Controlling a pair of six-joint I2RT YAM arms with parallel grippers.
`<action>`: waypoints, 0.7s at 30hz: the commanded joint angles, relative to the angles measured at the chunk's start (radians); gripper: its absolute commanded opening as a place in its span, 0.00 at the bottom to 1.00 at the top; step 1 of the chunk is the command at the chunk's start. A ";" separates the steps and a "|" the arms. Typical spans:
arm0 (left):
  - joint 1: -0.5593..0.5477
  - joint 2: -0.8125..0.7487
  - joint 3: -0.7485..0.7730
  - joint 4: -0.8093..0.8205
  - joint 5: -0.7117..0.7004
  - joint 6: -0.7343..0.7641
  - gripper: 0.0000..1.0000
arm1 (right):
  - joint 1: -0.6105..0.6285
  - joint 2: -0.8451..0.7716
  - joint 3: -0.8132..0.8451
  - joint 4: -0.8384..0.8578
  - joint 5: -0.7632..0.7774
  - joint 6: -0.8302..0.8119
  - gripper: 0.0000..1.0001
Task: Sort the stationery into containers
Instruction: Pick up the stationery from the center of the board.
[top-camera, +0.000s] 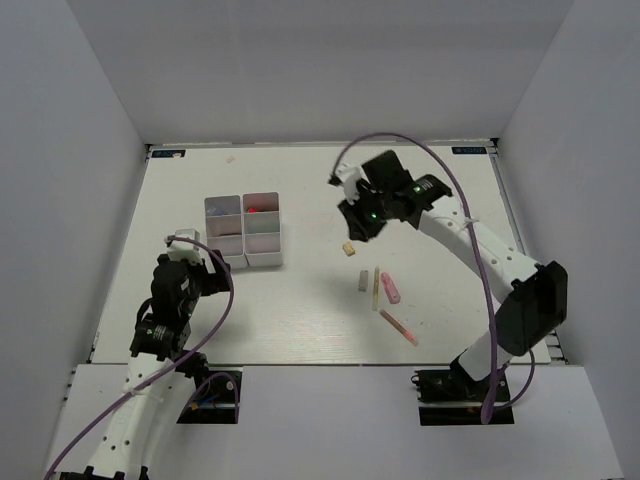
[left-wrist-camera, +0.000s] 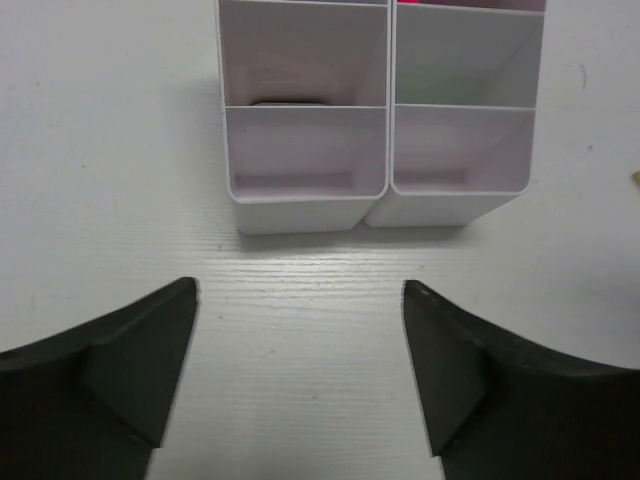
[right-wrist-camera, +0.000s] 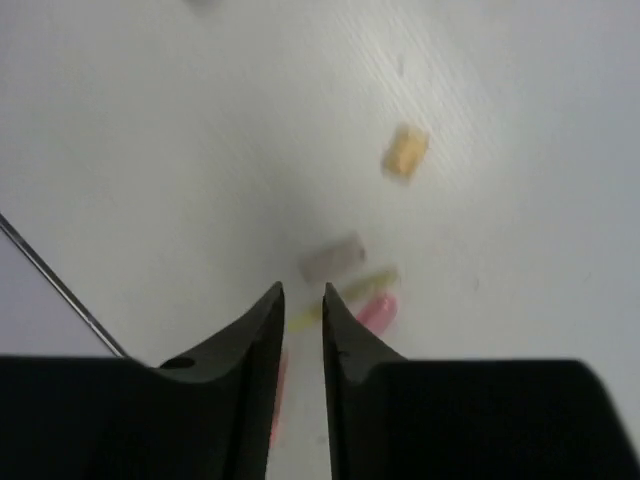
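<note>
The loose stationery lies right of centre on the table (top-camera: 300, 185): a beige eraser (top-camera: 349, 248) farthest back, then a grey eraser (top-camera: 363, 281), a yellow pencil (top-camera: 376, 288) and a pink eraser (top-camera: 390, 288) close side by side, and a pinkish pencil (top-camera: 398, 327) nearest the front edge. The tray (top-camera: 243, 230), white with six compartments, stands well apart to their left.

Only the top view shows the whole spread, along with something red (top-camera: 262, 208) in the tray's far right compartment. The right wrist view is blurred. It shows the beige eraser (right-wrist-camera: 405, 152) alone, and the grey eraser (right-wrist-camera: 333, 257), yellow pencil (right-wrist-camera: 350, 290) and pink eraser (right-wrist-camera: 375, 312) just beyond the fingertips. The left wrist view shows the tray's near wall (left-wrist-camera: 305, 215), its two near compartments, and a dark shape (left-wrist-camera: 290, 100) low in the left middle one; what it is cannot be told.

Bare table lies between tray and erasers, and behind both up to the back wall.

The right gripper (top-camera: 352, 222) hangs above and behind the beige eraser, its jaws nearly together with a slim gap and nothing in it (right-wrist-camera: 302, 292). The left gripper (top-camera: 218, 262) sits just before the tray's near end, jaws wide apart and holding nothing (left-wrist-camera: 300, 290).
</note>
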 joint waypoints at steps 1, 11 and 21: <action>-0.003 -0.017 0.010 0.006 0.014 -0.005 1.00 | -0.075 -0.026 -0.244 -0.151 0.131 0.104 0.21; -0.003 -0.023 0.012 0.003 -0.009 -0.017 1.00 | -0.160 0.053 -0.375 -0.124 0.163 0.165 0.49; -0.003 -0.033 0.013 0.001 -0.006 -0.016 1.00 | -0.165 0.188 -0.348 -0.060 0.140 0.212 0.55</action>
